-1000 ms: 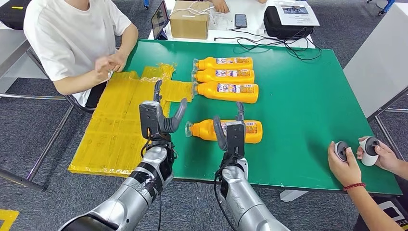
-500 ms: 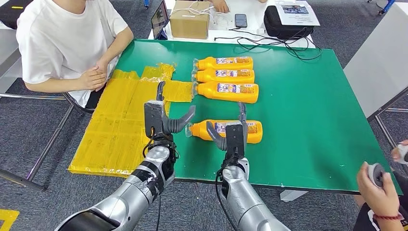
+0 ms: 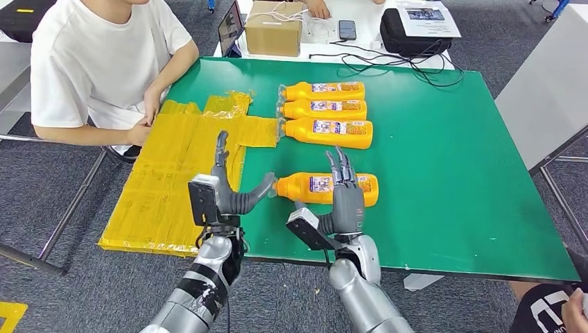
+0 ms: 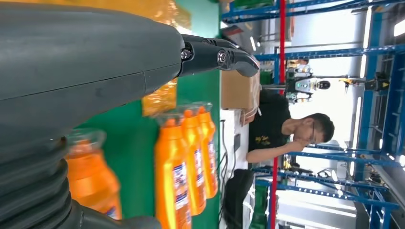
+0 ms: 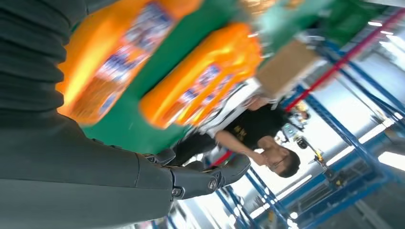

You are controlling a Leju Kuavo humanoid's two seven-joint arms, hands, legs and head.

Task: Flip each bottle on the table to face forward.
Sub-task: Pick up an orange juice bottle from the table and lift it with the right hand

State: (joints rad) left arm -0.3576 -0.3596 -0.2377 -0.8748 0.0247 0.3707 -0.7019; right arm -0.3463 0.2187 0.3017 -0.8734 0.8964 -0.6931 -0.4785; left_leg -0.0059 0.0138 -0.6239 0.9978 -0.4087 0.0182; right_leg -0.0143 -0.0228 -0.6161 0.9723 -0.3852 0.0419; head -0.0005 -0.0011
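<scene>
Bottle point(image 3: 326, 189) lay alone near table point(image 3: 444, 159) front edge, label up, apart from row of three bottles point(image 3: 324, 114) behind, labels up too. Right hand point(image 3: 344, 201) over its middle, fingers spread, grip unclear. Left hand point(image 3: 232, 194) empty, thumb by cap. Flipping looked mostly finished.

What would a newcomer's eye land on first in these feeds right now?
Four orange bottles lying on the green table: a row of three at the far side, and a single nearer bottle. Both silver arms reach toward that one, left hand by its cap, right hand over its body.
</scene>
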